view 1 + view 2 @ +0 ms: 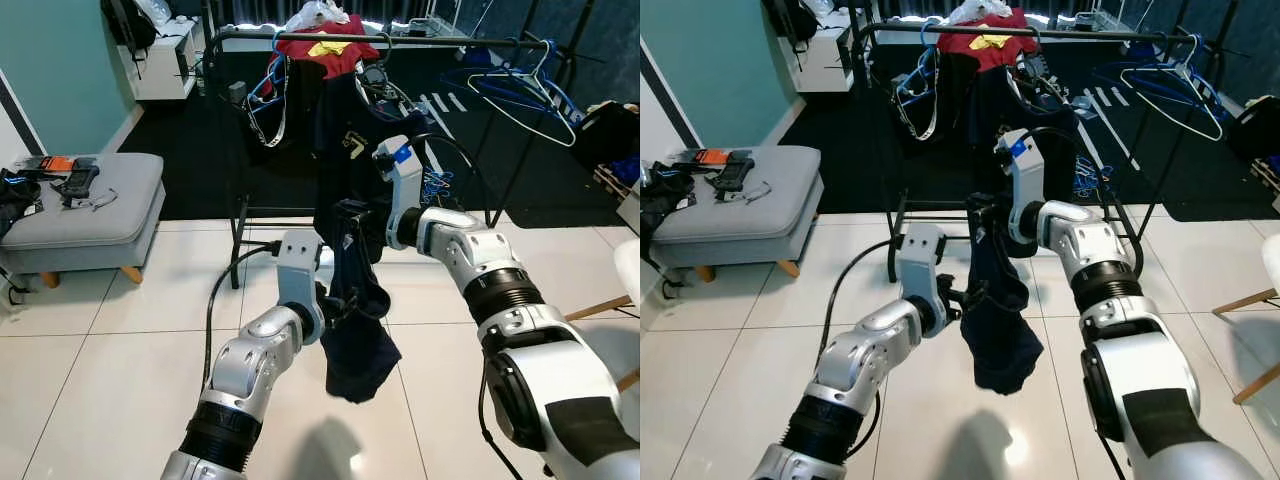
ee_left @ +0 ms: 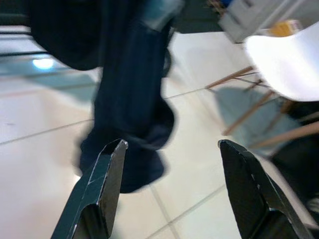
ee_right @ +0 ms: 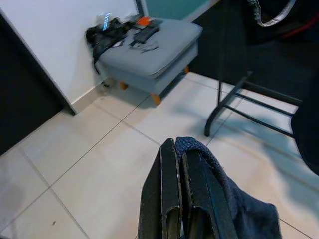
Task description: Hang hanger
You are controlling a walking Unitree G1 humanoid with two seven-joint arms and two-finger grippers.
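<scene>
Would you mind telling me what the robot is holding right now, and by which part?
The right gripper pinches the dark garment by its top edge; the left gripper is open beside it.

1. A dark navy garment (image 1: pixel 355 320) hangs limp in mid-air above the white tiled floor, in front of the rack. Its top edge is bunched and pinched where it is held; the lower part droops into a rounded, folded bulge.
2. The black clothes rack (image 1: pixel 400 42) stands behind it, at the edge of a dark carpet, its top rail running across the view.
3. On the rail hang dark clothes; behind the rack lies a red garment (image 1: pixel 325 45) with a yellow cloth on it.
4. Empty hangers (image 1: pixel 520 90), white and blue, hang tilted near the rail's right end, well apart from the navy garment.
</scene>
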